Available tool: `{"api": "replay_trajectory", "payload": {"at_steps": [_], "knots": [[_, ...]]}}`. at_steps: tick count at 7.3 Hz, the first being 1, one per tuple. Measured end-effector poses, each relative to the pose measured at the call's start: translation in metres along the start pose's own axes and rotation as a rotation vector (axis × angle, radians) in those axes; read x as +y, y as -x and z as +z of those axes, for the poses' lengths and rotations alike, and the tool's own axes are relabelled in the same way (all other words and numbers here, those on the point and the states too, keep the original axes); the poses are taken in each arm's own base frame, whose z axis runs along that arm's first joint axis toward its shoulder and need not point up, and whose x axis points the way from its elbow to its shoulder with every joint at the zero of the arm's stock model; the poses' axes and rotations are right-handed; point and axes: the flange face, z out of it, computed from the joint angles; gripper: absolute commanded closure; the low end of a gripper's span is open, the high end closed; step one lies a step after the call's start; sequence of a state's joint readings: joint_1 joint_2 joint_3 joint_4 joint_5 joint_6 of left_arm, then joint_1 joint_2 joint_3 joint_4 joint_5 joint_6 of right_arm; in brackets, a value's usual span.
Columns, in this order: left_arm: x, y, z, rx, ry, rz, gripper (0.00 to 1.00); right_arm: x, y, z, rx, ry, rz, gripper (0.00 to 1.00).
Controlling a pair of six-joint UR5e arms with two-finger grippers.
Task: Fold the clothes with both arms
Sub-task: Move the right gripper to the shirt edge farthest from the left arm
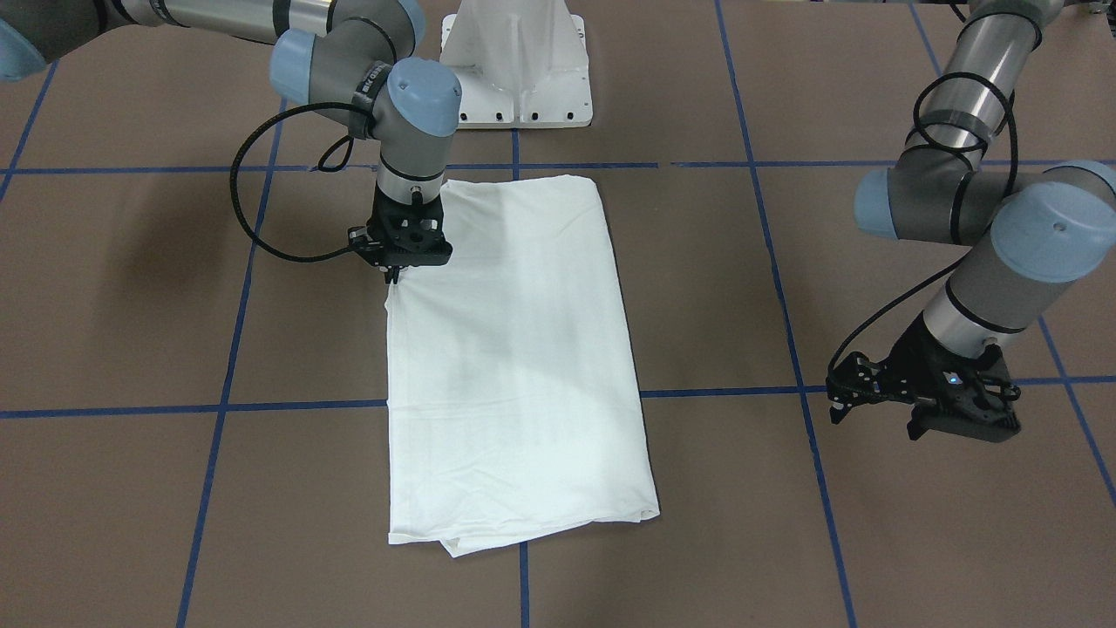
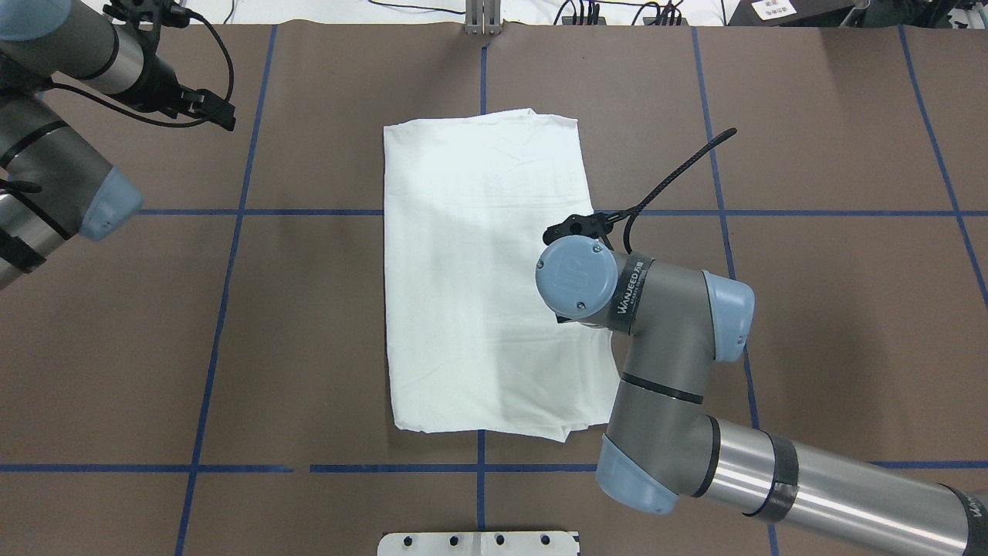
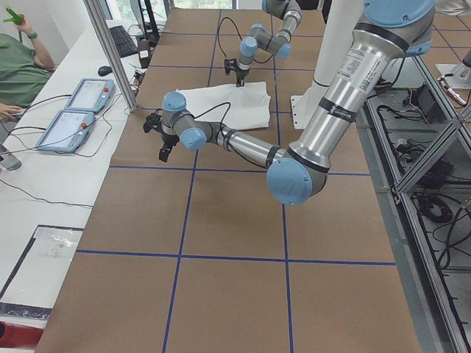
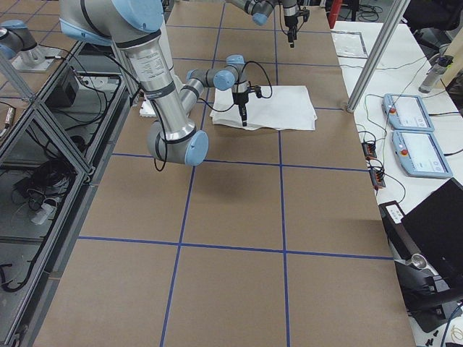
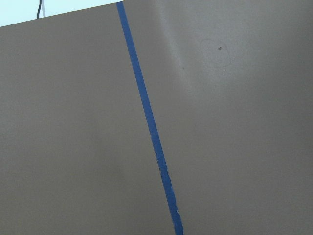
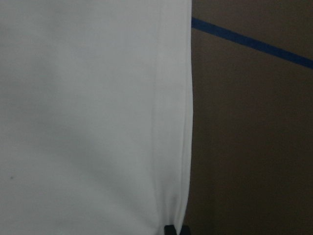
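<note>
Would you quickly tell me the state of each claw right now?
Left claw: open, empty.
Right claw: closed on the shirt edge.

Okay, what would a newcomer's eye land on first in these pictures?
The white T-shirt, folded into a long rectangle, lies in the middle of the table. The right gripper is down at one long edge, apparently pinching it, while the left gripper hangs open off to the side, away from the cloth.

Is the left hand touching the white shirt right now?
Apart. The front-facing view shows the left hand over bare table, a clear gap from the shirt.
</note>
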State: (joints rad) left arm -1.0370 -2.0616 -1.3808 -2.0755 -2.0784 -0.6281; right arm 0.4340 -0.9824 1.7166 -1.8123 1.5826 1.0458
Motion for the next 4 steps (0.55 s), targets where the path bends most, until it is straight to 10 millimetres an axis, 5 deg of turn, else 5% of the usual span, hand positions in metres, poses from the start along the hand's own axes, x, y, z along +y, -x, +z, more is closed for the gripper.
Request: {"api": "replay_trajectory", "payload": {"at_steps": [4], "knots": [[-0.001,-0.002,-0.002,0.004,-0.004,0.002,0.0,-0.011,-0.005,-0.008,-0.041,-0.006,0.009,0.0]]}}
